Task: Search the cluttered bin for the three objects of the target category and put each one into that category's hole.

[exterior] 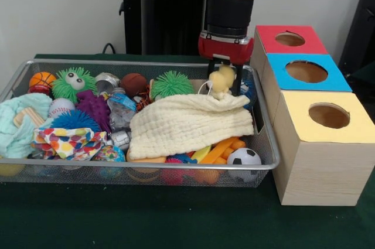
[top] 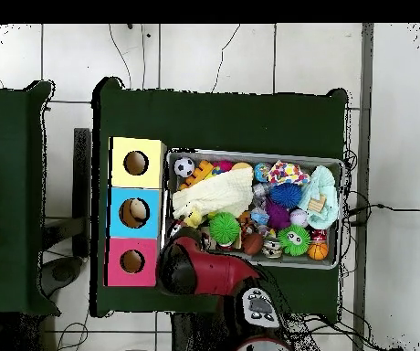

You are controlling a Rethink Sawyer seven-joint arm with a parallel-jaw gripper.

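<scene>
My gripper (exterior: 222, 79) hangs over the far right corner of the wire bin (exterior: 266, 167), open at a small pale yellow soft toy (exterior: 221, 81) with a white string hanging from it. The toy rests against a cream cloth (exterior: 187, 123). In the overhead view the toy (top: 193, 218) shows at the bin's left end, beside the arm (top: 195, 270) that covers the gripper. Three boxes with round holes stand next to the bin: red (exterior: 291, 39), blue (exterior: 306, 71) and yellow (exterior: 328, 115). Something tan shows inside the blue box's hole (top: 138, 212).
The bin also holds two green fuzzy balls (exterior: 73, 83) (exterior: 172, 84), a purple spiky toy (exterior: 94, 107), a blue spiky ball (exterior: 75, 120), a baseball (exterior: 60, 107), a small basketball (exterior: 42, 79), a soccer ball (exterior: 244, 157), a mint cloth (exterior: 17, 123) and a patterned cloth (exterior: 67, 142).
</scene>
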